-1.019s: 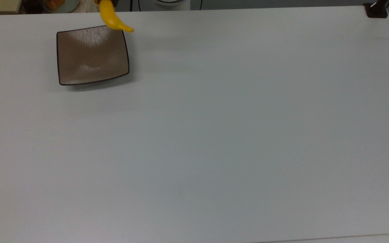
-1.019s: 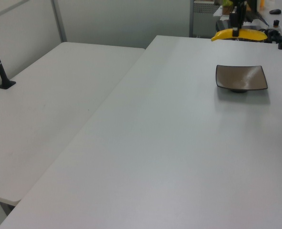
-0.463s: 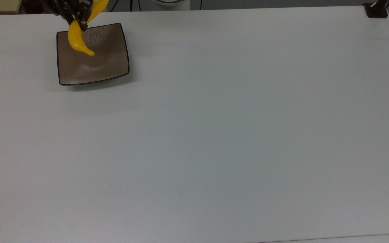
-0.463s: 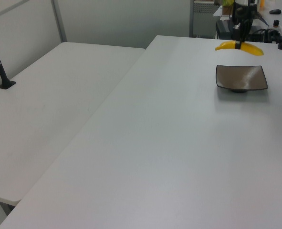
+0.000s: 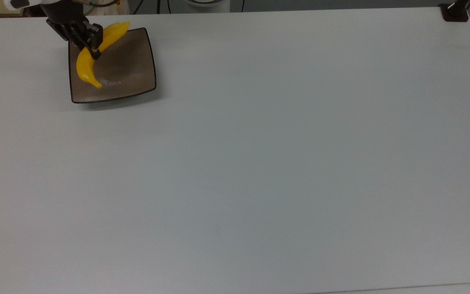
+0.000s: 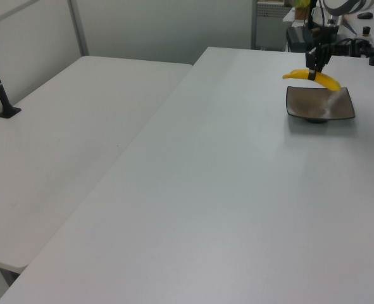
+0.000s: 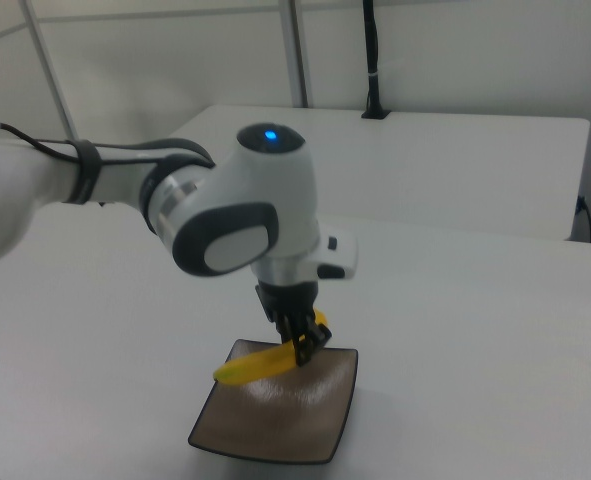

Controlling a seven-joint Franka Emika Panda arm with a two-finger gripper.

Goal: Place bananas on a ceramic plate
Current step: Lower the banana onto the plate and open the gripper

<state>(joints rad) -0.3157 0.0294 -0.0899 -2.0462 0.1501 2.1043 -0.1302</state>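
Note:
The yellow banana (image 5: pixel 89 65) hangs just above the square taupe-brown ceramic plate (image 5: pixel 129 69), which sits at the top view's upper left on the white table. My gripper (image 5: pixel 95 52) is shut on the banana's middle, coming down from above. In the left view the banana (image 6: pixel 313 77) hovers over the plate's (image 6: pixel 319 104) far-left edge, held by the gripper (image 6: pixel 312 74). In the right view the gripper (image 7: pixel 305 350) holds the banana (image 7: pixel 260 364) a little above the plate (image 7: pixel 285 415), tilted, with its tip past the plate's left rim.
The white table (image 5: pixel 259 163) spreads wide to the top view's right and front. A second white table (image 6: pixel 66 133) adjoins it on the left view's left. A black post base (image 5: pixel 455 12) stands at the top view's far right corner. Cables and clutter lie behind the plate.
The gripper has carried the banana from beyond the plate's far edge down over the plate, lower and toward the top view's left. The plate has not moved.

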